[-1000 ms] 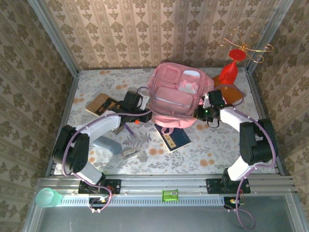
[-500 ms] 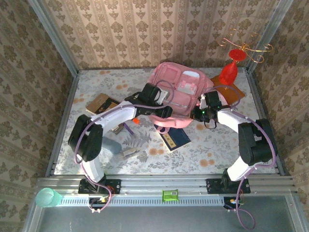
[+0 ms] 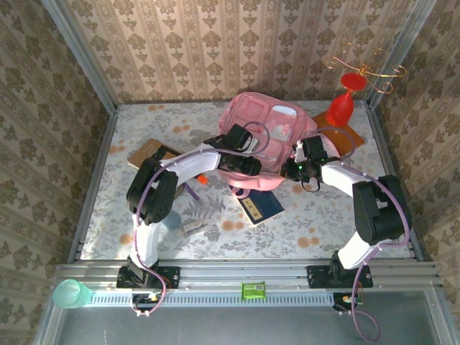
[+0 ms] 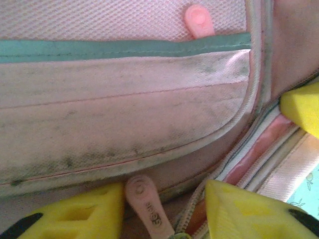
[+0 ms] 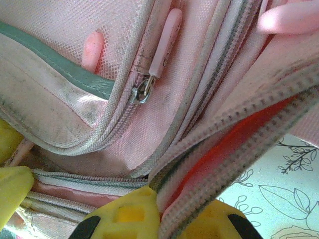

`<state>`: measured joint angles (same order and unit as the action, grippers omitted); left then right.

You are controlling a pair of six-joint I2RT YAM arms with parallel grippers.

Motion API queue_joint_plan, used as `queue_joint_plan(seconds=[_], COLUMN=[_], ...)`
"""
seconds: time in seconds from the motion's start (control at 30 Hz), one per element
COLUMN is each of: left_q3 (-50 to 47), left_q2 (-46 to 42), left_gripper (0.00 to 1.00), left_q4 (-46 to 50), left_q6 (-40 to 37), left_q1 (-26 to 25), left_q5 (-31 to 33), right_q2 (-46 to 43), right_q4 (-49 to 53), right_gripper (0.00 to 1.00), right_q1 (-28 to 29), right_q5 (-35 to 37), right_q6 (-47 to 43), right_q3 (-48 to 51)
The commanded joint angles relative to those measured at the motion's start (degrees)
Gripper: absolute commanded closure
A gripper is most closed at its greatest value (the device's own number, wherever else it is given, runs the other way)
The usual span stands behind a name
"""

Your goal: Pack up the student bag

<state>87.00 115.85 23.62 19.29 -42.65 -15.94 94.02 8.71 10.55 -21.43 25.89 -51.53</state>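
Student bag point(image 3: 267, 133) lies at the far middle of the bench point(image 3: 323, 223), front pockets up. Its near edge hides part of a blue book point(image 3: 262, 207); the cover text is too small to read. Left fingers point(image 4: 75, 216) are apart, either side of a pink zip pull point(image 4: 145, 199). The pull's embossed lettering is partly legible and its lower end is cut off. Right fingers point(image 5: 127, 211) are clamped together on the bag's open zip edge, with red lining visible inside.

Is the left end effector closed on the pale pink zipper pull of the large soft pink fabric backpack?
No, the left end effector holds its fingers apart, the zipper pull free between them.
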Motion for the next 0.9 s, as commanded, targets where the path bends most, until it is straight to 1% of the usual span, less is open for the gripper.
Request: queue_joint_plan(seconds=[0.0, 0.23, 0.3, 0.37, 0.47, 0.57, 0.73, 0.87], left_q3=[0.8, -0.6, -1.4, -2.3, -6.1, -10.4, -13.9, -15.7], left_q2=[1.4, 0.7, 0.1, -0.7, -4.3, -9.2, -14.8, -14.9], left_gripper=[0.68, 0.9, 1.0, 1.0, 1.0, 1.0, 1.0, 1.0], left_q4=[-0.6, -2.2, -3.1, -4.2, -8.7, -12.7, -11.0, -9.2], left_q6=[2.3, 2.9, 3.0, 2.7, 1.5, -0.6, -5.3, -8.1], left_q1=[0.5, 1.1, 1.3, 1.8, 1.9, 1.5, 0.9, 0.4], left_q5=[-3.4, -5.2, -5.2, -5.3, -3.6, 1.5, 14.7, 24.3], right_q2=[0.9, 1.6, 1.8, 1.9, 1.6, 1.0, 0.6, 0.2], right_q4=[-3.0, -2.8, -2.8, -2.5, -1.3, 1.0, 4.8, 3.7], right_gripper=[1.0, 1.0, 1.0, 1.0, 1.0, 1.0, 1.0, 1.0], right_q1=[0.9, 1.0, 1.0, 1.0, 0.9, 0.2, -1.0, -1.1], right_q5=[-2.1, -1.6, -1.3, -0.8, 1.1, 4.0, 9.2, 8.6], right_q6=[0.2, 0.1, 0.0, 0.0, -0.4, -0.8, -1.6, -0.8], right_q3=[0.0, -0.4, -0.3, -0.4, -0.4, -0.5, -0.8, -0.3])
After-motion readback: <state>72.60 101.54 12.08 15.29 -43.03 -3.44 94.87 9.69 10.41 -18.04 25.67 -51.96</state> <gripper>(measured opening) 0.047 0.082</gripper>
